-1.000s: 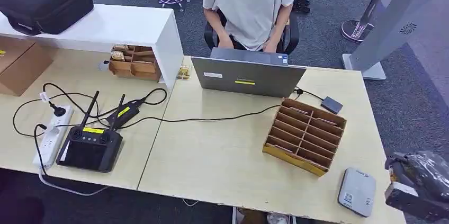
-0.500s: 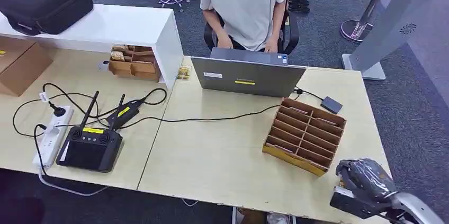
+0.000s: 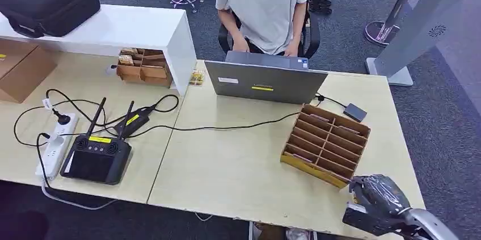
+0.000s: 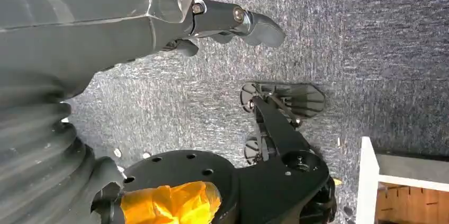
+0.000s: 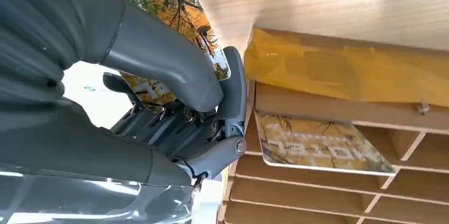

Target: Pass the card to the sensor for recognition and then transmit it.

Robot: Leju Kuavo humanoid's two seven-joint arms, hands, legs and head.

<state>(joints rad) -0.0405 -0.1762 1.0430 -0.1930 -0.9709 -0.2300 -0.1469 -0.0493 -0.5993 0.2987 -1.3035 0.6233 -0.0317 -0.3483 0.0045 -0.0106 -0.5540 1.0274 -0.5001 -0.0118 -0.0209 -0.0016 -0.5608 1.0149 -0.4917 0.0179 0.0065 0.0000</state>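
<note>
Right hand [image 3: 371,203] moved left, gripping card [image 5: 159,33] beside card rack [image 3: 326,144].

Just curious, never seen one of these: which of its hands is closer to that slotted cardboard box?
Right. The right hand sits beside the slotted cardboard box at its near corner. The left hand hangs over the carpet, away from it.

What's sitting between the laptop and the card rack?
In the head view, only a black cable crosses the bare table between the laptop and the card rack.
</note>
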